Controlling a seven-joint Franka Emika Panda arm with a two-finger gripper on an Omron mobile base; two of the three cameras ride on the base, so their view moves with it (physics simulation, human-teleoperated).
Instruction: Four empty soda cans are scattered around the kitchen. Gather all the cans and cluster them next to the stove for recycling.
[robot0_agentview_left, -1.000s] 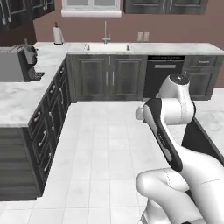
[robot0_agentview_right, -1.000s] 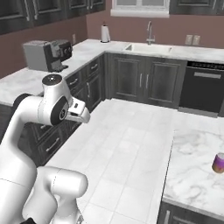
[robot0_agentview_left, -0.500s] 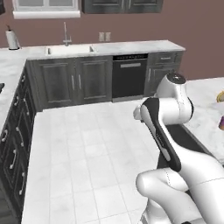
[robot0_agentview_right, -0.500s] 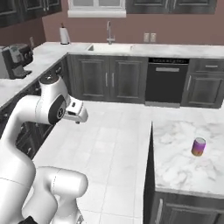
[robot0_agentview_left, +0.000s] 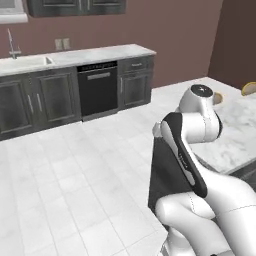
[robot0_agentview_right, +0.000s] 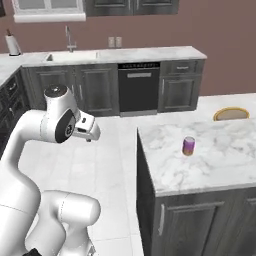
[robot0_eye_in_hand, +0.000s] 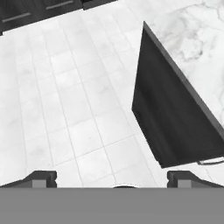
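Note:
A purple soda can (robot0_agentview_right: 189, 146) with a silver top stands upright on the marble island (robot0_agentview_right: 225, 165), near its middle. My gripper (robot0_eye_in_hand: 111, 178) is open, its two dark fingertips (robot0_eye_in_hand: 41, 178) wide apart with nothing between them. It hangs over the white floor, left of the island's dark end panel (robot0_eye_in_hand: 175, 118). In the right base view the gripper (robot0_agentview_right: 91, 133) is folded close to the arm, well left of the can. The stove is out of view.
A black dishwasher (robot0_agentview_right: 138, 87) sits in the dark cabinet run along the back wall, with a sink (robot0_agentview_right: 70, 56) and a paper towel roll (robot0_agentview_right: 12, 45) to its left. A yellow-rimmed chair back stands behind the island's far side. White tiled floor (robot0_agentview_left: 75, 175) stretches between.
The whole picture has swung: the base has turned right, so the left counter slid out of frame and the island with the purple can came closer. The gripper stays open.

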